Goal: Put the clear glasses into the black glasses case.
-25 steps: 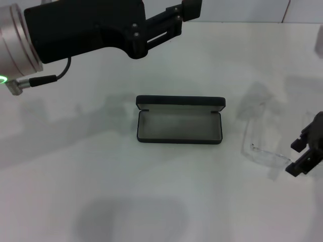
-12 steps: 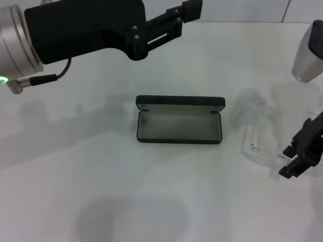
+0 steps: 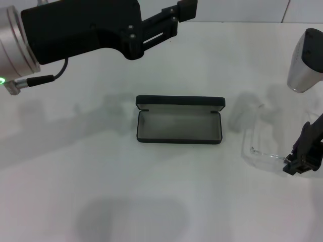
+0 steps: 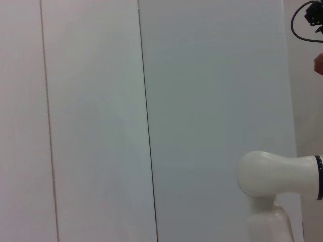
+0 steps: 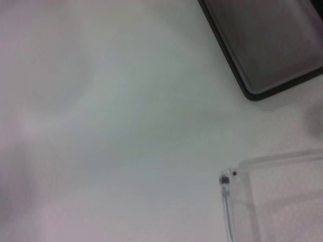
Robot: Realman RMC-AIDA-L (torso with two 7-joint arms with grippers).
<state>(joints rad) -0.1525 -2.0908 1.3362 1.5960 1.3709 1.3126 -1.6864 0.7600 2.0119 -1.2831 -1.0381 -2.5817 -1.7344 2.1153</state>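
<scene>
Open tabletop surrounds the black glasses case, lid up; right gripper touches the clear glasses, its grip unreadable. Left gripper hangs high behind, opening indiscernible.

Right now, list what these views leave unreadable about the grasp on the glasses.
- Right gripper, head view: contact with the clear glasses is hidden by its own dark body.
- Right wrist view: glasses cut off by the frame edge; no fingers shown.
- Black glasses case: lid face turned away.
- Left gripper: parked high.

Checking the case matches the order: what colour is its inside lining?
Grey lining inside the black glasses case, clearest in the head view.
</scene>
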